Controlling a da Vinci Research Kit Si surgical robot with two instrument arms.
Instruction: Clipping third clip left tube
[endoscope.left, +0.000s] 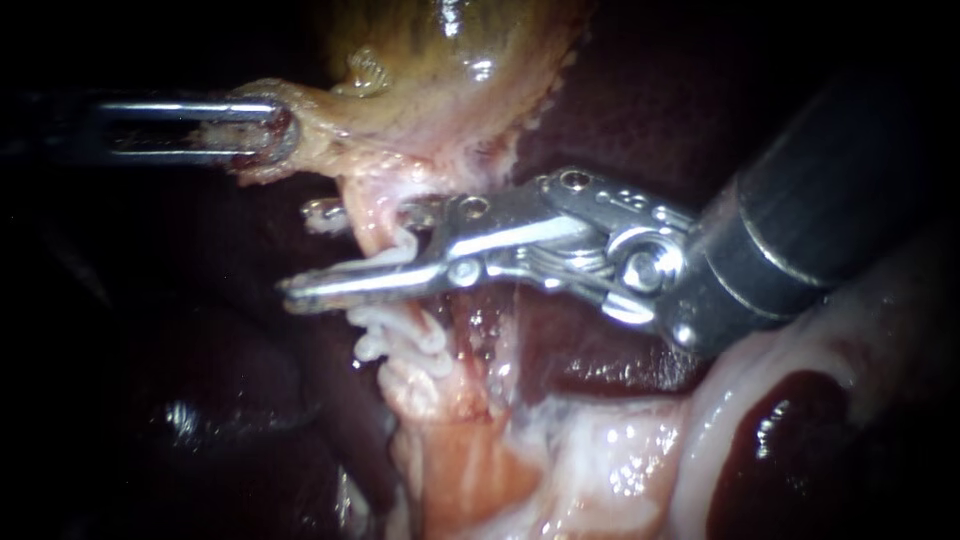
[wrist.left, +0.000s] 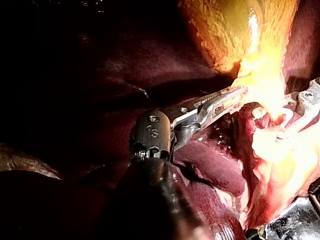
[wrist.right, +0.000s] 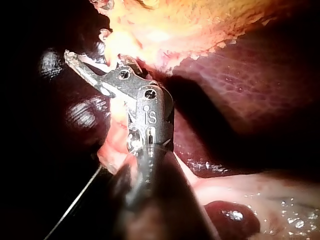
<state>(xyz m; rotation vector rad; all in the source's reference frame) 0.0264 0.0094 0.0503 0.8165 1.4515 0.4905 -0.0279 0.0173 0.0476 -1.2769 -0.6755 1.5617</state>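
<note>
The right instrument (endoscope.left: 320, 250) is bright polished metal with a matt black shaft. The left instrument (endoscope.left: 270, 130), beside the gallbladder (endoscope.left: 450, 70), is shiny steel too. The gallbladder looks wet and glossy, and the liver (endoscope.left: 640, 100) around it is smooth and slick. The clips (endoscope.left: 405, 335) below it are white, ridged and plastic-looking.

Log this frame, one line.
left instrument: jaws shut on gallbladder | right instrument: jaws open astride tube | clips: on tube, below right jaws

dark red liver (endoscope.left: 640, 110) lies just beside the yellowish gallbladder (endoscope.left: 440, 70).
</note>
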